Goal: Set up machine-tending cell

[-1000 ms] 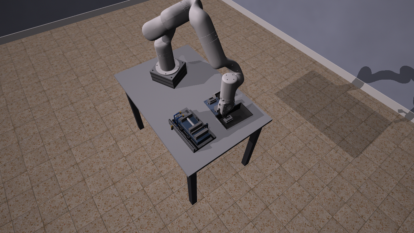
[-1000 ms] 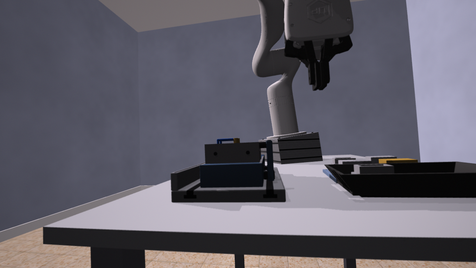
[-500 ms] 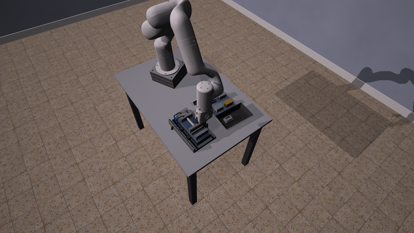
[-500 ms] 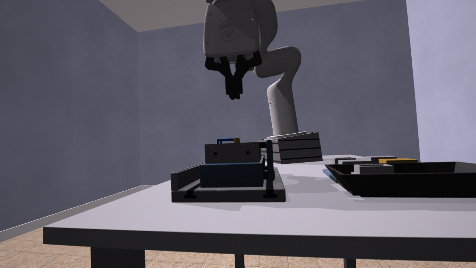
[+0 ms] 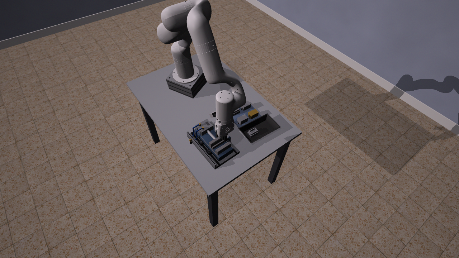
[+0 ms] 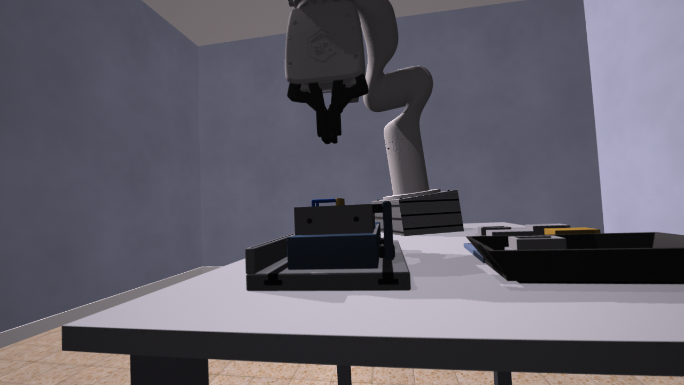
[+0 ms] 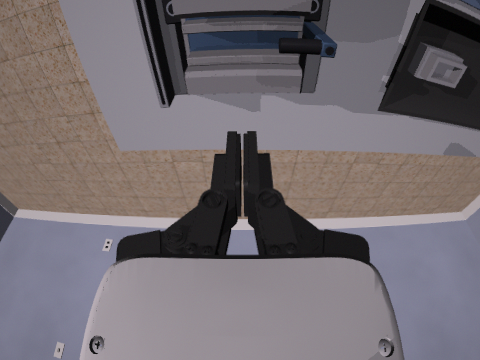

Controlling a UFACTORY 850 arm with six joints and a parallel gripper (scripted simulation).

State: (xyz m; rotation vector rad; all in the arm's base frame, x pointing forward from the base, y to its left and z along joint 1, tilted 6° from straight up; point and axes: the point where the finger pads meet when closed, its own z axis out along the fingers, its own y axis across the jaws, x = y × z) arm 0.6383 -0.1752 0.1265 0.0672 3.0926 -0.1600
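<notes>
My gripper [image 6: 328,138] is shut and holds nothing; it hangs in the air well above the vise [image 6: 334,244]. In the wrist view the shut fingertips point just past the vise's fixed jaw [image 7: 243,79]. The vise opening [image 7: 243,40] shows two low bars and no blank. The work stop rod [image 7: 300,44] sits at its right end. One finished part [image 7: 438,64] lies pocket up in the black outfeed tray [image 5: 261,129]. A brass blank [image 5: 253,113] and grey aluminium blanks [image 5: 242,119] lie on the blue infeed plate [image 5: 247,116].
The arm's base [image 5: 186,84] stands at the back of the table. Blue hoses [image 5: 196,127] run at the vise's far end. The tray's raised walls [image 6: 583,256] stand to the right of the vise. The table's front edge is close in front of the vise.
</notes>
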